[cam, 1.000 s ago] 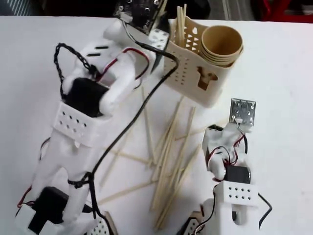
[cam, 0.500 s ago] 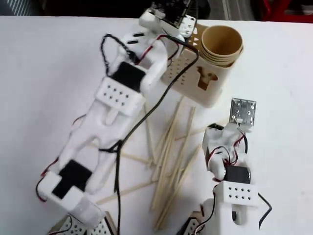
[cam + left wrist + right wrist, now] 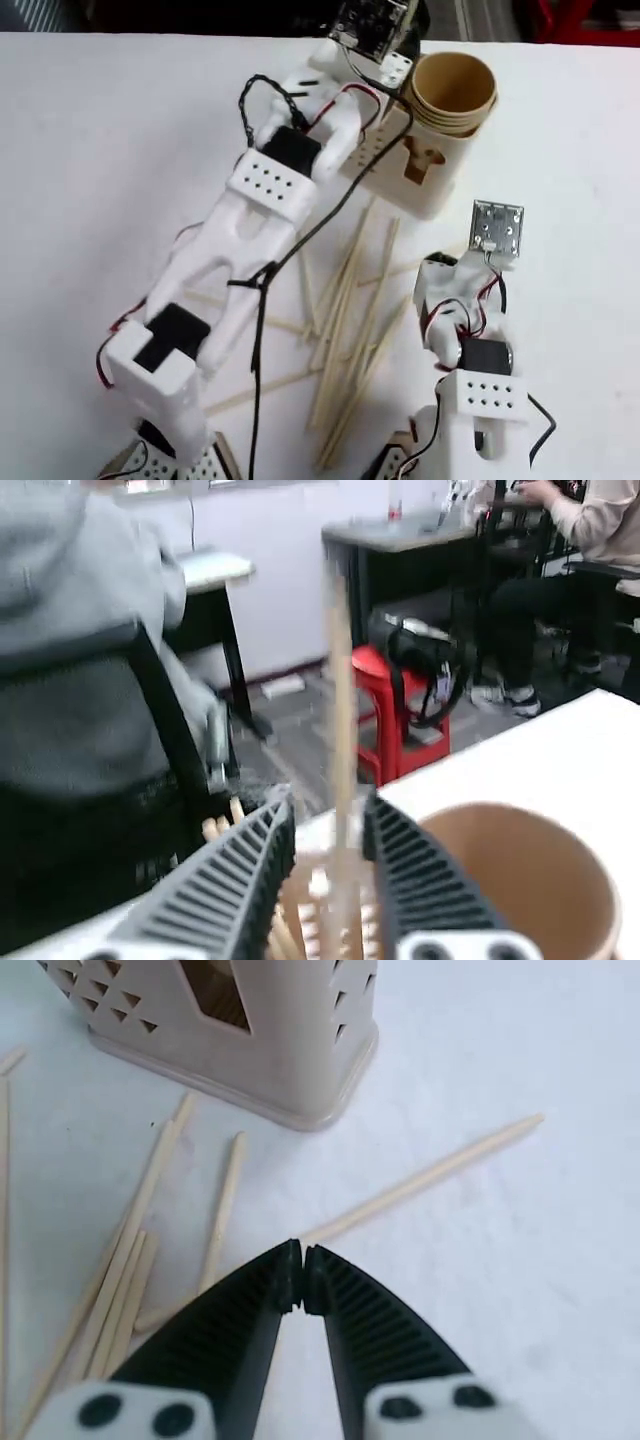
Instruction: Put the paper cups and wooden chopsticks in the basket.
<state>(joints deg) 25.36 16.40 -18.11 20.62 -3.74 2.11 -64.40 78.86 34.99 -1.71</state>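
A beige perforated basket [image 3: 425,185] stands at the table's far side with stacked paper cups [image 3: 455,92] in its right end. My left arm stretches over the basket's left end. My left gripper [image 3: 328,810] hovers above it, jaws a little apart, and a wooden chopstick [image 3: 340,710] stands upright between them, thinner than the gap. A cup [image 3: 520,880] sits just beside it. Several chopsticks [image 3: 340,310] lie scattered on the table in front of the basket. My right gripper [image 3: 302,1262] is shut on nothing, low over the table near a lone chopstick [image 3: 430,1175].
The basket [image 3: 290,1030] is straight ahead of the right gripper, with a bundle of chopsticks [image 3: 120,1280] to one side. A black cable [image 3: 300,230] trails along the left arm. The table's left and right sides are bare white.
My left arm has swung right and stretched forward, carrying its gripper from the basket's left edge to over the basket. The right arm has stayed still.
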